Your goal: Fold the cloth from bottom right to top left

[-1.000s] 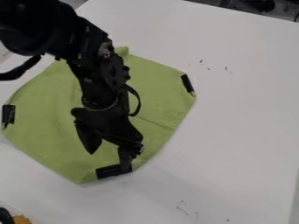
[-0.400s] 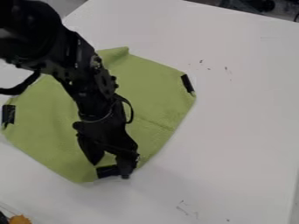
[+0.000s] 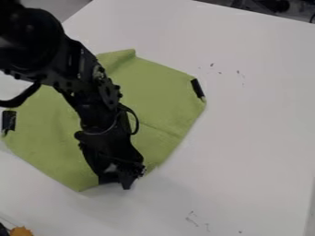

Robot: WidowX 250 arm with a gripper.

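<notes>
The green cloth lies spread out in the left and middle part of the frame, on the white table. The black gripper is at the cloth's low edge, near the bottom of the frame and left of the middle. So nearly all of the cloth is above it in the frame, with some out to the left and more out to the upper right.

I cannot tell if the gripper is open or has nipped the edge — it is dark down there, black on black.

There is just one arm, and it hangs over the cloth from the upper left of the frame. That is the same side the edge has to go to. So the pull should be up and to the left, back along the way the arm lies, and not out to the side.

One black patch is on the cloth's right side and the other black patch is at its far left. The fold line should run slantwise, from the lower left up to the upper right. I think the job is near its start, as the cloth is not folded over yet. If the grip is poor, the edge could slip out — or the whole cloth could slide along.
</notes>
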